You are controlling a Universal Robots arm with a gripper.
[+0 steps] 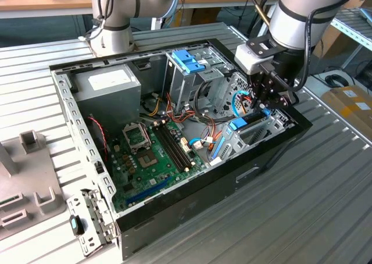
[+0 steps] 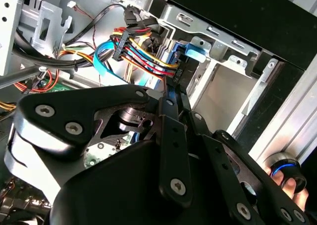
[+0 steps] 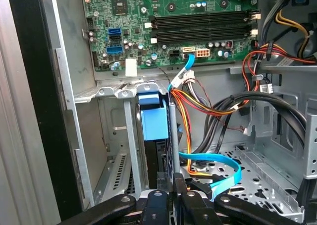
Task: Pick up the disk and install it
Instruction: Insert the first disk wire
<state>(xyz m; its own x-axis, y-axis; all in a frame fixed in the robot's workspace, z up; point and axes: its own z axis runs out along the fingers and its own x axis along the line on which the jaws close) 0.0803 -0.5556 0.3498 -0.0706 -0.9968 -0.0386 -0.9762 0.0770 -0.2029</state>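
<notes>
The disk stands on edge in the drive bay at the case's corner on the exterior view's right, its blue carrier frame facing up. In the first wrist view the blue frame sits in the metal slot with the dark disk body under it. My gripper hangs just above the disk's end nearest the case wall. Its black fingers are nearly closed with a small gap between them, and the tips sit at the disk's edge. I cannot tell whether they touch it.
The open computer case lies on a slatted metal table. Inside are the green motherboard, a grey power-supply box, a tall drive cage with a blue clip and loose coloured cables beside the bay. Grey fixtures stand at the exterior view's left.
</notes>
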